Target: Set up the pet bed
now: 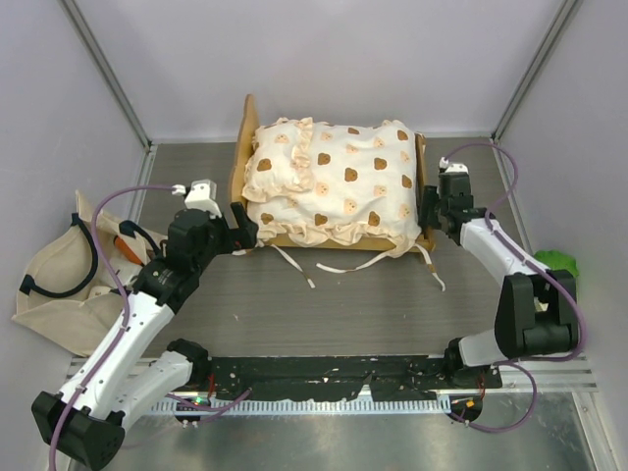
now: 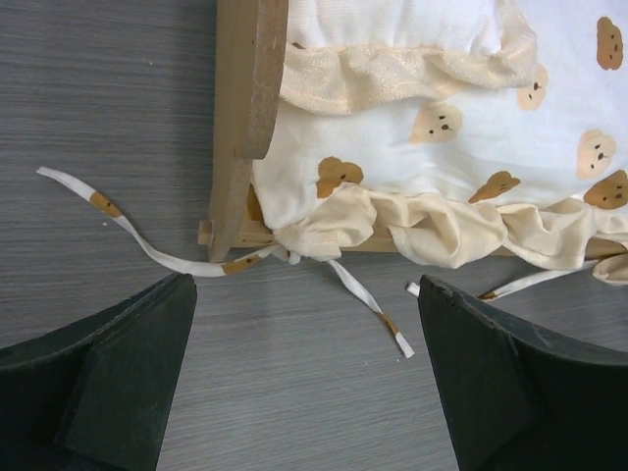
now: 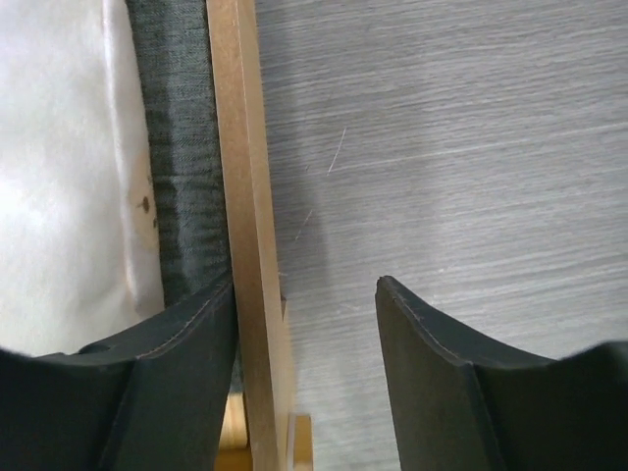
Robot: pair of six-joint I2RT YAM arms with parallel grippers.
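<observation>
Both arms reach to the ends of the bed (image 1: 238,167), and neither grips it.

The left arm stretches forward and inward. The left pincer (image 2: 304,294) is wide open and empty, just beside the near corner of the headboard (image 2: 257,88). The right arm is bent at the elbow. The right pincer (image 3: 306,285) is half open over the foot rail (image 3: 240,196), which lies between its jaws but is not clamped. The bed stands on the far middle of the table (image 1: 343,314), with its long axis left to right and the headboard to the left.
</observation>
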